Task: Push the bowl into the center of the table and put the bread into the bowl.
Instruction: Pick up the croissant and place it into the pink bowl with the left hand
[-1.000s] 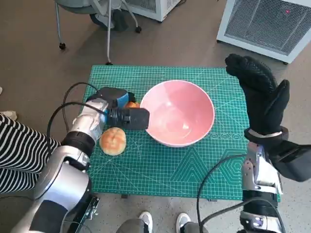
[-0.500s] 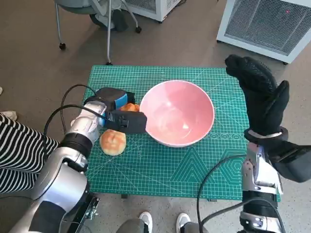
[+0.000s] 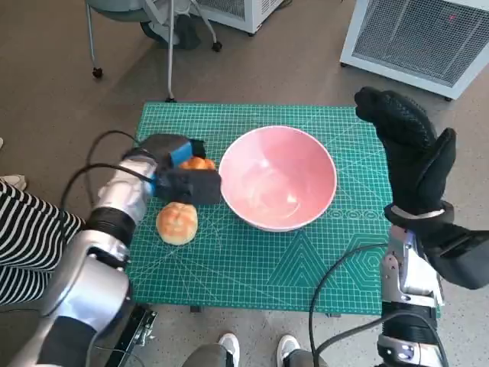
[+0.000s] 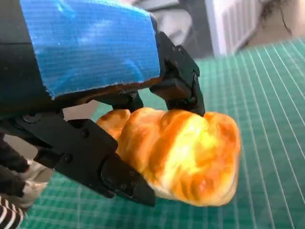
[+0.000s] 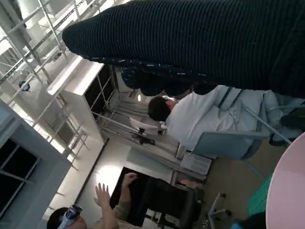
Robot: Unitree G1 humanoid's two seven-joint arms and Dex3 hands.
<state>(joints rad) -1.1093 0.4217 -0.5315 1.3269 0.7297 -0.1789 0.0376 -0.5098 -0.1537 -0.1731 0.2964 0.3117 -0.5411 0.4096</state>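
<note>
A pink bowl stands near the middle of the green cutting mat. Just left of it my left hand grips a golden-brown twisted bread. The left wrist view shows this bread pinched between the black fingers of the left hand, above the mat. A second, round bread lies on the mat in front of that hand. My gloved right hand stands upright and empty off the bowl's right side. Its glove fills the top of the right wrist view.
A white appliance stands behind the table at the right, chair legs at the back left. A person's striped clothing is at the left edge, shoes at the front. People show in the right wrist view.
My left hand has drawn a little to the left and up with the twisted bread in it. The bowl, the round bread and the right hand have stayed put.
</note>
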